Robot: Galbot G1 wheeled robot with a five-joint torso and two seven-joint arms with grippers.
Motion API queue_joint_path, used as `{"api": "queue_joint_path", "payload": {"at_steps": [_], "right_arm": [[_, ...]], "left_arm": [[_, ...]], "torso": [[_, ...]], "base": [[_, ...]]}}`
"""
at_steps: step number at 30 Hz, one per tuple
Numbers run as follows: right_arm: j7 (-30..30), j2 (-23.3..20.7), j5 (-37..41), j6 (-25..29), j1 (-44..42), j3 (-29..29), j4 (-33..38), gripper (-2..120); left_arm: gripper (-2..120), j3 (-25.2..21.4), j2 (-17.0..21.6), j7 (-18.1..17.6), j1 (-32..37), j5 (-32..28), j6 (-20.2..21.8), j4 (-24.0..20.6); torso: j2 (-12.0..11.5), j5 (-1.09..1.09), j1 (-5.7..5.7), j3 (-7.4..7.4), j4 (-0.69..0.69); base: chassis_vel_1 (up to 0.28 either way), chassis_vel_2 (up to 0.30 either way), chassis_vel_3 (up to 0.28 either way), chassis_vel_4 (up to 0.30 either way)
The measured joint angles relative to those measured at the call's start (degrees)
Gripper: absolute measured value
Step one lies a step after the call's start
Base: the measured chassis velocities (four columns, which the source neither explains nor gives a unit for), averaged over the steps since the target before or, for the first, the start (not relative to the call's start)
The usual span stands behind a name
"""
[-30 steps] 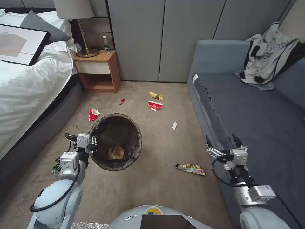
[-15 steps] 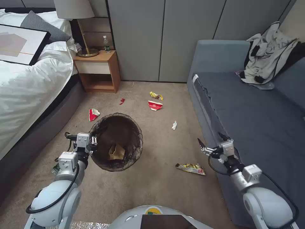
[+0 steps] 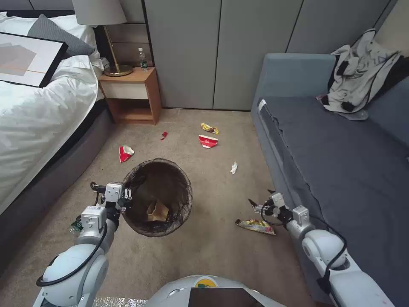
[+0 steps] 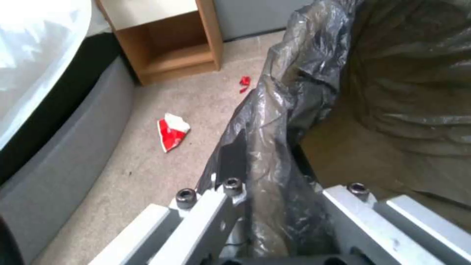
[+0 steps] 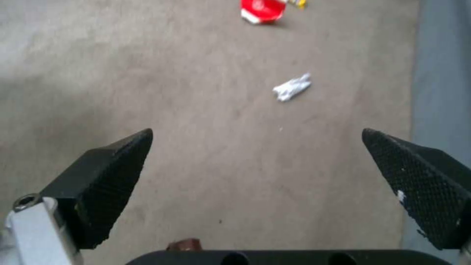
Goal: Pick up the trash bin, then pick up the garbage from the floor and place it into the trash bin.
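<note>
My left gripper is shut on the near-left rim of the trash bin, pinching its dark bag. The bin hangs just above the carpet with a crumpled tan paper bag inside. My right gripper is open and low by the sofa front, just above and behind a yellow-silver wrapper. Other garbage lies on the floor: a white wad, a red-white carton, a yellow wrapper, another carton and a red scrap.
A grey sofa with grey clothes runs along the right. The bed lies to the left, with a wooden nightstand and a lamp at the back. Open carpet stretches between them. A green wrapper lies by my left arm.
My right arm has swung down from above the sofa seat toward the floor near the yellow-silver wrapper, staying open. The bin in my left gripper has shifted slightly toward me.
</note>
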Motion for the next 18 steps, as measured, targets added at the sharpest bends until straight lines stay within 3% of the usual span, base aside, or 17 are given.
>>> {"api": "queue_joint_path", "payload": {"at_steps": [7, 18], "right_arm": [[-7.94, -3.42, -1.92, -2.93, 3.99, -2.09, -7.09, 100], [-13.58, -6.61, -2.72, -6.54, 7.51, -4.18, -14.6, 100]], "left_arm": [[3, 0.53, 0.54, -0.04, -0.39, 0.0, 0.37, 1.39], [3, 1.54, 0.21, -0.14, -0.94, 0.96, 0.45, 2.85]], "torso": [[0.0, -0.02, 0.0, 0.0, 0.0], [0.0, -0.01, 0.0, 0.0, 0.0]], "base": [[0.0, 0.0, 0.0, 0.0], [0.0, 0.0, 0.0, 0.0]]}}
